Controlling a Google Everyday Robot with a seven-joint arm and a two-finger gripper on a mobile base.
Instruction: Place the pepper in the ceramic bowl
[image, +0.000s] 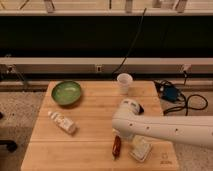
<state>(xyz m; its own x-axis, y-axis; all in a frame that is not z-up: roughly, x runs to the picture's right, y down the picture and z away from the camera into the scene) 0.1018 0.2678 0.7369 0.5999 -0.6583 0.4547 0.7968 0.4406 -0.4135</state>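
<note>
While the white arm reaches in from the picture's right across the wooden surface, its hand sits low near the front edge, largely hidden under the arm's rounded end. Whether it is apart, together or clamped on anything cannot be told. The pepper, dark red and slender, lies on the surface directly below that end. Its upper tip runs up under the hand and its point faces the front edge; contact between the two cannot be made out. The bowl, green, stands at the back left corner, well apart from pepper and hand. A white cup stands upright near the back edge, behind the arm. A small bottle lies on its side at left, nearer the front than the bowl. A pale block rests just right of the pepper. Off the surface at right, a blue device trails black cables.
</note>
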